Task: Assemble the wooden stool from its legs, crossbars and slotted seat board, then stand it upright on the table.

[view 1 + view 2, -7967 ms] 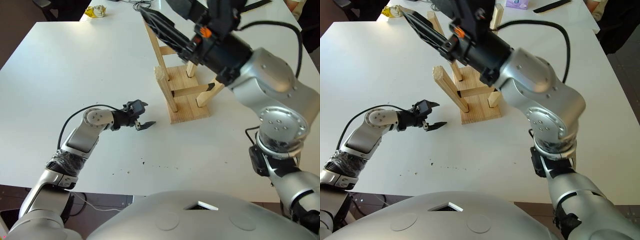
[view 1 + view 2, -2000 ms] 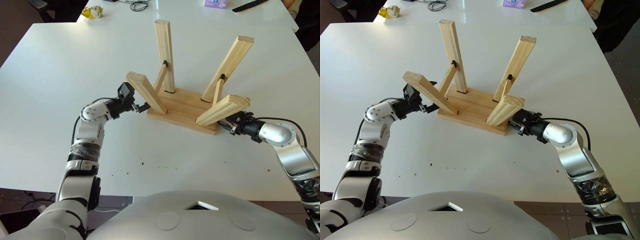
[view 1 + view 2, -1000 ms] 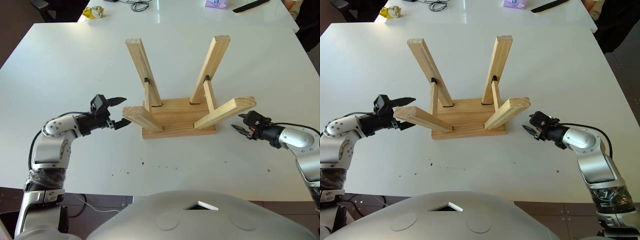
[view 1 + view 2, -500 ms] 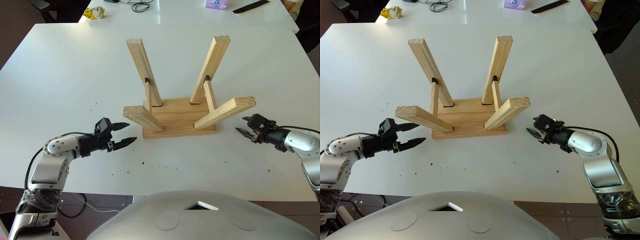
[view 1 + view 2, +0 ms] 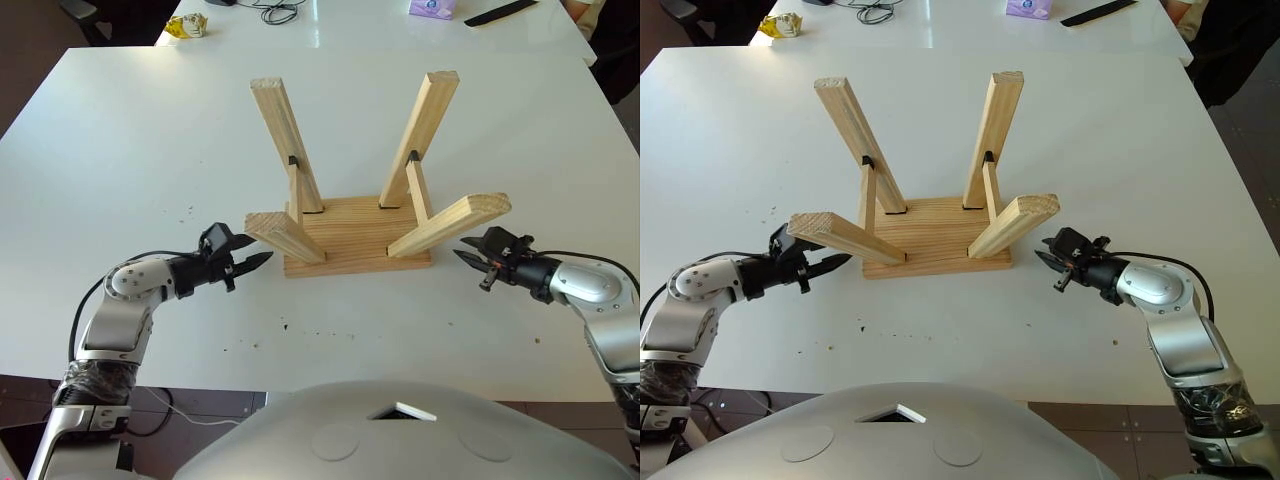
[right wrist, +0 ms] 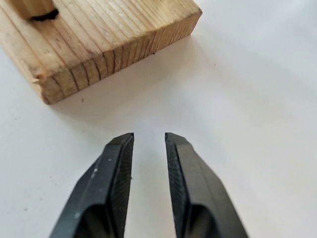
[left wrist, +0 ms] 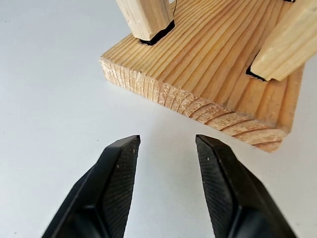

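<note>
- Your left gripper (image 5: 256, 263) has come in from the near edge of the table (image 5: 120, 130) to the left end of the seat board (image 5: 350, 250), jaws wide apart, holding nothing
- Your right gripper (image 5: 466, 251) has edged up to the board's right end, jaws narrowly parted, empty
- The stool (image 5: 355, 200) stays assembled but upside down mid-table, so you likely only have to flip it upright

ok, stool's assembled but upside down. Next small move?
Probably close in on the ends of the seat board: left tool and right tool sit open just short of it, and its legs point up, so it needs a flip.
</note>
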